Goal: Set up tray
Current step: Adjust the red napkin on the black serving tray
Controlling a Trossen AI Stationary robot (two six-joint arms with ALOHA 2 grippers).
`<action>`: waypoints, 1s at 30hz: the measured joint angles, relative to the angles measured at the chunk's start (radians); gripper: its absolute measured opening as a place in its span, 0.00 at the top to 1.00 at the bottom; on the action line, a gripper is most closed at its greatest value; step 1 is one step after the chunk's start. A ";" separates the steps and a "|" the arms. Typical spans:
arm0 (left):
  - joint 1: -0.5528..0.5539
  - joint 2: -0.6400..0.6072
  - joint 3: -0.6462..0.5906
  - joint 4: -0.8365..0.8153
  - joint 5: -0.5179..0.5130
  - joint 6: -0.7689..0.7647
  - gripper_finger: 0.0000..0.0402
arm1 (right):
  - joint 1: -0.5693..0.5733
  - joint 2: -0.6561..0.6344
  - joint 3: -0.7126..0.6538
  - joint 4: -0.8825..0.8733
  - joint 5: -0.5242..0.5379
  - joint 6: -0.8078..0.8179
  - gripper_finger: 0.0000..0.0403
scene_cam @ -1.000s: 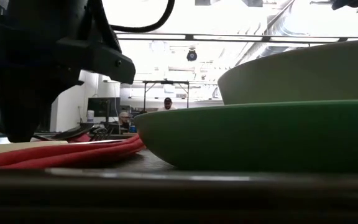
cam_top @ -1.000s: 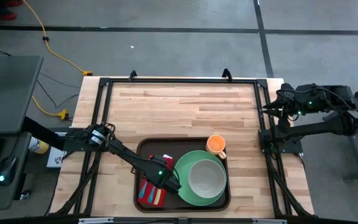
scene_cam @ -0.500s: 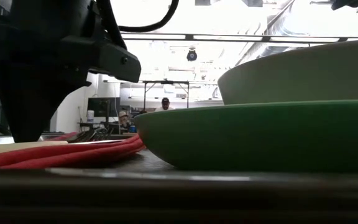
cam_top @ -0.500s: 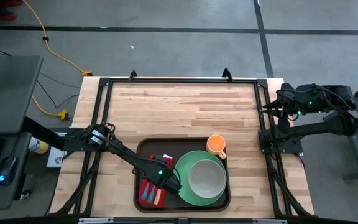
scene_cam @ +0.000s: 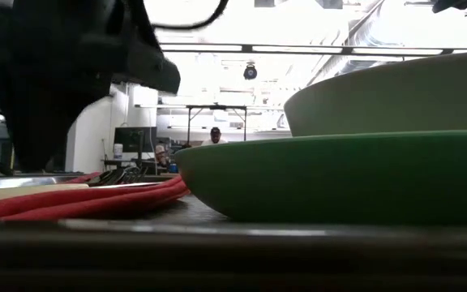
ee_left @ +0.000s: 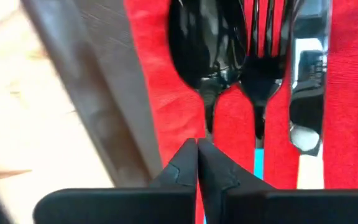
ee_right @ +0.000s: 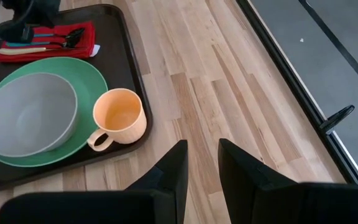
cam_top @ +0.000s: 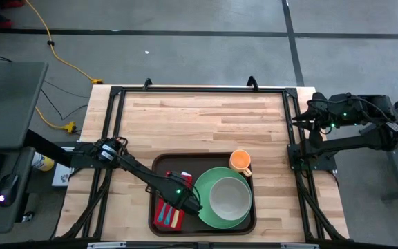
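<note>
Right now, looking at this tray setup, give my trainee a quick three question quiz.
1. True or false: the mug stands on the plate.
2. What lies on the napkin?
3. The left gripper is over the: A bowl, B napkin, C bare table.

Key:
1. False, it stands on the tray beside the plate.
2. A spoon, fork and knife.
3. B.

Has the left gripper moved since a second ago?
Yes, slightly. In the low view the left gripper now sits higher over the red napkin, judged against the green plate, which has not shifted.
</note>
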 joint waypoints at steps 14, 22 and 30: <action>0.010 -0.003 0.138 -0.262 -0.126 0.081 0.97 | 0.000 0.000 0.000 0.000 0.000 -0.003 0.83; 0.090 -0.005 0.140 -0.197 -0.163 0.362 0.98 | 0.000 0.000 0.000 0.001 0.000 -0.001 0.83; 0.181 -0.016 0.140 -0.165 -0.180 0.583 0.98 | 0.000 0.000 0.000 0.000 0.000 0.048 0.83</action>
